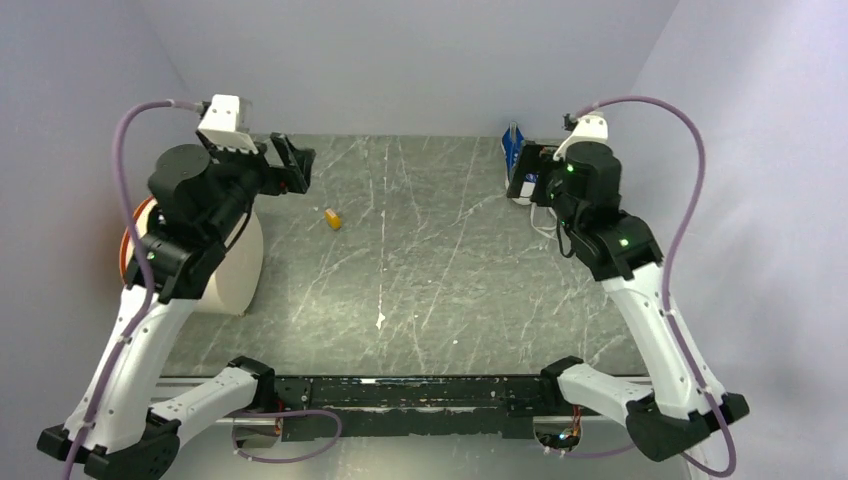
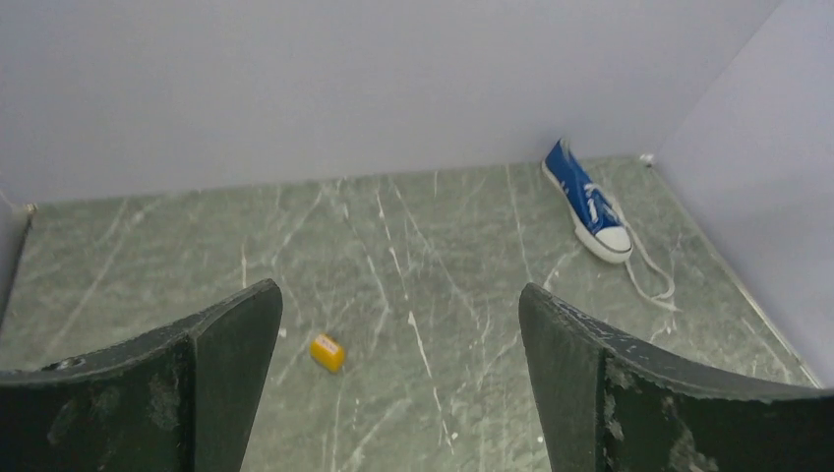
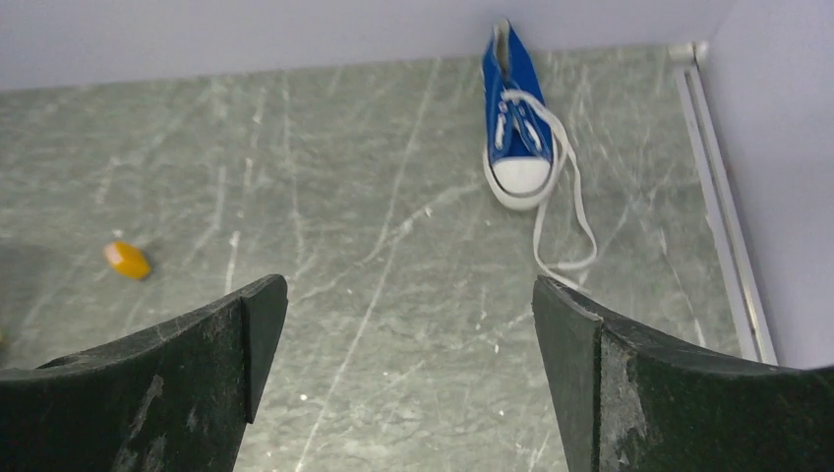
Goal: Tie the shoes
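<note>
**Top view.** The table (image 1: 420, 280) is a grey-green slab, marble-like, with white veins and scratches. Pale matt walls close three sides. A small yellow block (image 1: 332, 218) lies left of centre. A white cylindrical roll (image 1: 238, 275) with an orange rim stands beside the left arm. The left gripper (image 1: 298, 165) is raised over the far-left area. The right gripper (image 1: 522, 175) is over the far-right corner and partly covers the sneaker (image 1: 512, 143); the blue heel part by the back wall, some of the white toe and the trailing lace show. How far either gripper is spread cannot be read from this view.

**Left wrist view.** The fingers (image 2: 211, 364) are dark, flat and scuffed grey at the edges. They are spread wide, with nothing between them and nothing touched. The sneaker sits in the far-right corner, heel to the back wall, toe cap facing the near side.

**Right wrist view.** The fingers (image 3: 629, 383) have the same dark, worn surface. They are also wide apart, holding and touching nothing. The sneaker has blue canvas, a rounded white rubber toe cap and a white sole edge. It lies upright on its sole, heel at the wall. The white laces (image 3: 572, 221) are untied, and one long strand trails in a loop past the toe onto the slab. The block lies well apart, far left.
</note>
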You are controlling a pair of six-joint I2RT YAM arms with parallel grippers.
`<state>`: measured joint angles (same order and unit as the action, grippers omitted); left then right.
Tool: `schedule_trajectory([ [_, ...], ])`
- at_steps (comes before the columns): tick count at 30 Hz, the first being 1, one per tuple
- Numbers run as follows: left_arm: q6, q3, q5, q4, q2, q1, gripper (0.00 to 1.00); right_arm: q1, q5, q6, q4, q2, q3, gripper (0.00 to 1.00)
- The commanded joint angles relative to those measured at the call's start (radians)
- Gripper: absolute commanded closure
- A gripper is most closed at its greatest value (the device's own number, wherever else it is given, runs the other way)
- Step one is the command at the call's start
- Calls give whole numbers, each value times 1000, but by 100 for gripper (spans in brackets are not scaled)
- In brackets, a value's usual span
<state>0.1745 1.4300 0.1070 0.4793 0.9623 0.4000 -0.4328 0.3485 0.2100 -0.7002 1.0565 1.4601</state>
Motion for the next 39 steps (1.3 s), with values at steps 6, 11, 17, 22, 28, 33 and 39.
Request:
schedule_trajectory([
  [6,82,-144,-131,-130,74,-65,4,118,-18,71,213,184,-196,0],
  [11,61,-176,-206,-192,130,-62,3,160,-30,90,291,380,-194,0],
  [17,-46,-175,-212,-201,184,-7,3,197,-69,94,396,630,-119,0],
  [22,-157,-174,-191,-175,197,52,3,216,-73,78,447,836,0,0],
  [28,-196,-187,-220,-173,207,90,3,247,14,11,405,1078,273,0],
  [33,-228,-184,-209,-159,214,96,3,293,62,-26,390,1248,510,0],
  [39,-232,-179,-219,-159,227,99,3,345,7,-61,415,1401,679,0],
])
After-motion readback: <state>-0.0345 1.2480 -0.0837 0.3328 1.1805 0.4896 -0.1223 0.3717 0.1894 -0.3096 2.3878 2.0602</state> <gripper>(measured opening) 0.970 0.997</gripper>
